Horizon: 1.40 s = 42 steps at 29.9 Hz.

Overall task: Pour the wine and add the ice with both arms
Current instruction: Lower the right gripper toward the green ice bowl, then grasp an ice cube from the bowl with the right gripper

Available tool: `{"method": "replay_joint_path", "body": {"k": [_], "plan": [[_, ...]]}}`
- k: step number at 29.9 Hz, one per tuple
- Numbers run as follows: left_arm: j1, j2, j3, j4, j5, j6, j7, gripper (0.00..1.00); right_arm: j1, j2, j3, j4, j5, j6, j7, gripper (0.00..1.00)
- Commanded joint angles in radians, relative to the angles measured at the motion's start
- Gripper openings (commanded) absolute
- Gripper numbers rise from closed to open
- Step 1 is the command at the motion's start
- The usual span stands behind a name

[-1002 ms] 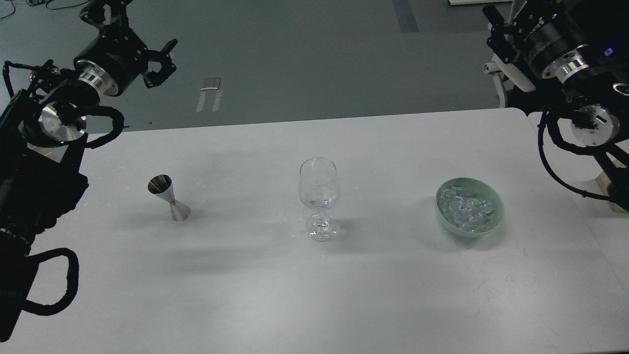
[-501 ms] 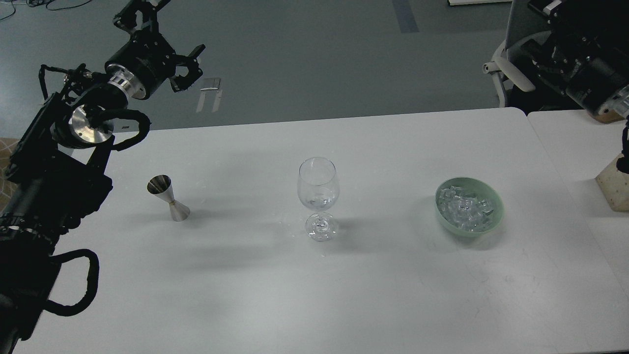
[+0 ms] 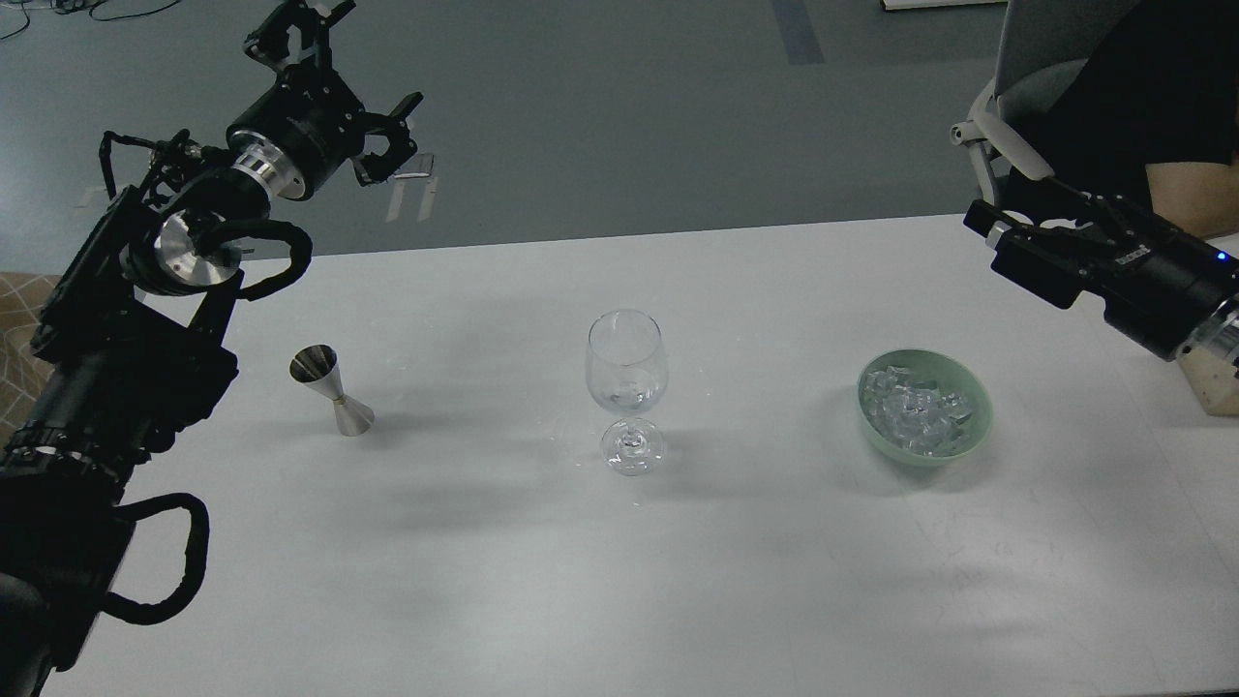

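Note:
A clear stemmed wine glass (image 3: 626,387) stands upright at the middle of the white table (image 3: 503,561). A steel jigger (image 3: 332,390) stands to its left. A pale green bowl (image 3: 980,431) to its right holds a heap of clear ice cubes (image 3: 915,411). My left gripper (image 3: 363,73) is raised beyond the table's far left edge, well above and behind the jigger, fingers spread and empty. My right gripper (image 3: 997,237) points left over the table's far right corner, above and behind the bowl. It is dark and how far its fingers are open cannot be told.
A second white table (image 3: 1113,319) adjoins on the right, with a beige block (image 3: 1215,387) on it. A grey chair (image 3: 1007,116) and a dark-clothed person (image 3: 1162,97) are behind the right arm. Grey floor lies beyond the table.
My left arm has swung right and further out, gripper still spread. My right arm has come down from the top right corner, and its gripper now points left over the table's far right corner.

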State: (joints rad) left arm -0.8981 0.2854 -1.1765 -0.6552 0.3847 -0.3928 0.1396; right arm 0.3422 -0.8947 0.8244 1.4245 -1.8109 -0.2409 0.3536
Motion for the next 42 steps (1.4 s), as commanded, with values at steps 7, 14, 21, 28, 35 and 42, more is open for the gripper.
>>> {"method": "replay_joint_path", "body": {"k": [7, 14, 21, 28, 35, 42], "plan": [[0.002, -0.009, 0.000, -0.001, -0.001, -0.003, 0.000, 0.98, -0.112, 0.135, -0.001, -0.160, -0.214, -0.171, 0.002, 1.00], [0.002, -0.008, 0.000, -0.001, -0.001, -0.006, 0.000, 0.98, -0.118, 0.247, -0.005, -0.285, -0.228, -0.216, 0.015, 1.00], [0.005, -0.008, 0.000, -0.001, -0.001, -0.008, 0.000, 0.98, -0.115, 0.307, -0.083, -0.318, -0.228, -0.212, 0.015, 1.00], [0.004, -0.005, 0.000, -0.001, -0.003, -0.009, 0.000, 0.98, -0.106, 0.326, -0.094, -0.366, -0.226, -0.204, 0.015, 1.00], [0.005, -0.003, 0.000, -0.001, -0.003, -0.011, 0.000, 0.98, -0.100, 0.332, -0.094, -0.366, -0.225, -0.187, 0.013, 1.00], [0.004, 0.000, 0.000, -0.001, -0.003, -0.009, 0.000, 0.98, -0.094, 0.329, -0.094, -0.361, -0.226, -0.103, 0.004, 0.69]]}}
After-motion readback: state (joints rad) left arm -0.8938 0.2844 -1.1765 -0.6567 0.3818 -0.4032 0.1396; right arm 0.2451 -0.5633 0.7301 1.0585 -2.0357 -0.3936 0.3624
